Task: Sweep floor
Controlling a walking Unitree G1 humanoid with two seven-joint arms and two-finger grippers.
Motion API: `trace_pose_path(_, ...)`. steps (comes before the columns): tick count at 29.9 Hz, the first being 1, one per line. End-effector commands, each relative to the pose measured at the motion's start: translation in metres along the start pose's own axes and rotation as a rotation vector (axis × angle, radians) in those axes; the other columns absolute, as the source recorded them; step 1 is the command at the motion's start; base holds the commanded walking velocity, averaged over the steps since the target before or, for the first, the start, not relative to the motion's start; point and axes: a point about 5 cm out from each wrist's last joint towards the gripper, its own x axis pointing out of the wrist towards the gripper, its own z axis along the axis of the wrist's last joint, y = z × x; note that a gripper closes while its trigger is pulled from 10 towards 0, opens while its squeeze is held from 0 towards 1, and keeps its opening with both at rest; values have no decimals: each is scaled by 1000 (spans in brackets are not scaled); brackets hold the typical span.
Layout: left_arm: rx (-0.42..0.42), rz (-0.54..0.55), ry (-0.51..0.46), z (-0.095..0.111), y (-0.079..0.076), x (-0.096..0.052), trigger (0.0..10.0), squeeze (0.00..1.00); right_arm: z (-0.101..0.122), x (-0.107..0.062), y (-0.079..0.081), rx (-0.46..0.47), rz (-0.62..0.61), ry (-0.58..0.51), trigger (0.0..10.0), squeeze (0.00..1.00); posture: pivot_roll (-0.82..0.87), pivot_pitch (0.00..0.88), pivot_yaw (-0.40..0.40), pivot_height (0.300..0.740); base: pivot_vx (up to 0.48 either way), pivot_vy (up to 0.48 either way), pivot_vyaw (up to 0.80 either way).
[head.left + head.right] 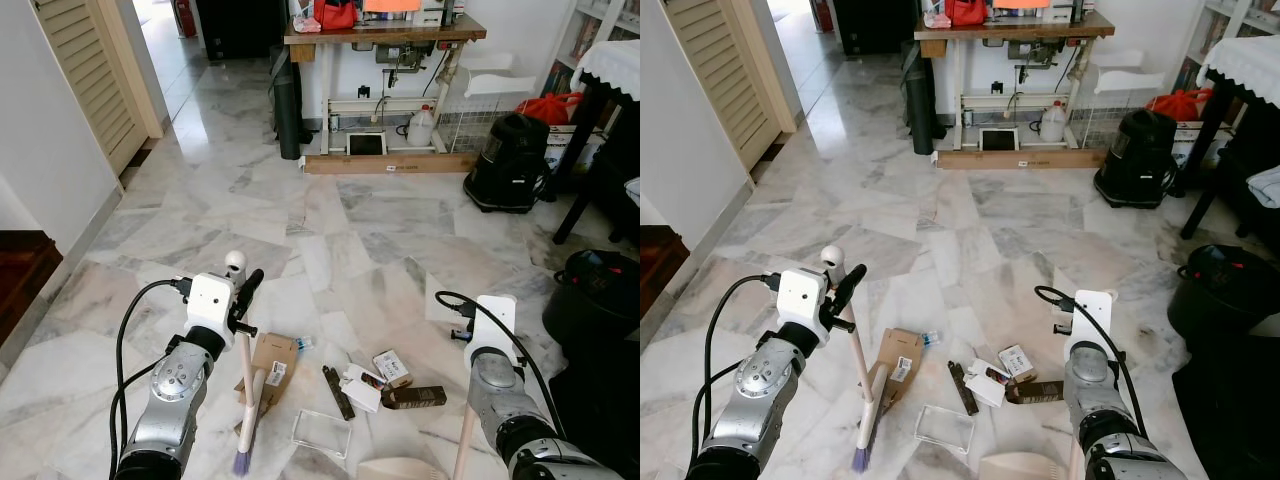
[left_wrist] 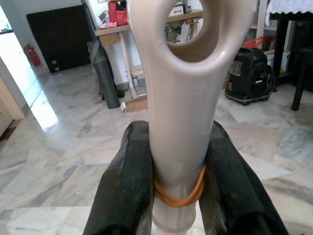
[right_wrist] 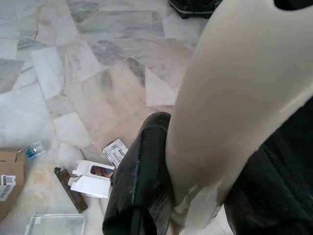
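Now my left gripper clamps the broom, right gripper clamps the dustpan; next I sweep litter toward 5 o'clock.

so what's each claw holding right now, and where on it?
Left claw is shut on the broom handle near its top, just below the hanging loop. Right claw is shut on the dustpan handle; the dustpan rests on the floor.

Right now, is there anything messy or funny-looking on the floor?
Yes. Litter lies scattered on the marble floor in front of the robot: a flattened cardboard box, small cartons, a dark strip and a clear plastic tray. The left gripper grips the broom beside them; the right gripper holds the dustpan handle.
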Motion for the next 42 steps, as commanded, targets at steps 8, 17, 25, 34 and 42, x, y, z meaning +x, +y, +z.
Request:
trace_pose_path(8, 14, -1, -40, 10, 1, 5, 10000, 0, 4, -3, -3, 75, -52, -104, 10000, 0, 82, 4, 56, 740, 0, 0, 0)
trace_pose_path(17, 10, -1, -41, 10, 1, 5, 10000, 0, 22, -5, -8, 111, -94, -243, 10000, 0, 82, 5, 54, 740, 0, 0, 0)
trace_pose_path(25, 8, -3, -41, 10, 0, 5, 10000, 0, 27, -6, -9, 123, -104, -292, 10000, 0, 81, 6, 54, 740, 0, 0, 0)
trace_pose_path(34, -19, -4, -50, 12, -3, 7, 10000, 0, 13, -10, -2, 119, -83, -272, 10000, 0, 86, 10, 52, 740, 0, 0, 0)
trace_pose_path(42, -29, -4, -62, 16, -2, 9, 10000, 0, 2, -13, -4, 107, -97, -266, 10000, 0, 93, 9, 53, 740, 0, 0, 0)
